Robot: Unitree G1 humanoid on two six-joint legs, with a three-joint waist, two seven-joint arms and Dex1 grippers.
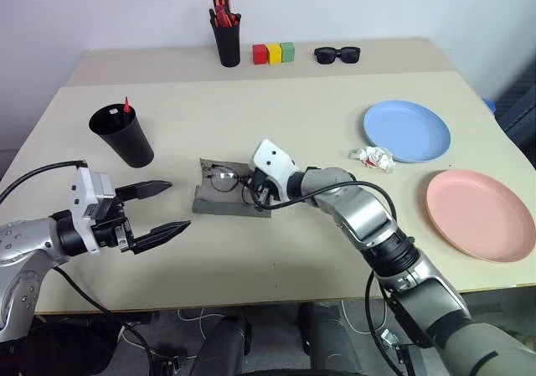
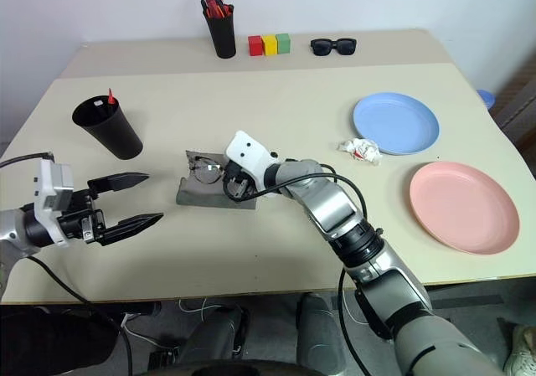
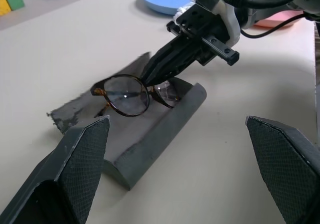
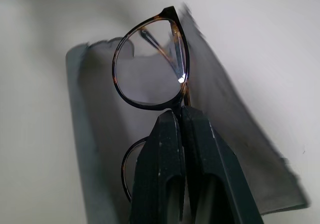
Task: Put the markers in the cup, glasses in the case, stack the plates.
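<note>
Pincer [image 3: 150, 77] tips hide glasses [image 3: 131, 92] bridge over case [image 3: 150, 139].

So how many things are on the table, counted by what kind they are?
Plates: 2, blue and pink
Cups: 2, cup and pen holder
Glasses: 2, glasses and sunglasses
Case: 1
Blocks: 3
Crumpled wrapper: 1
Total: 11

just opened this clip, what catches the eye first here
The right gripper, shut on the glasses, holds them over the open grey case mid-table. The left gripper waits open nearby, and blue and pink plates lie unstacked on the right.
</note>
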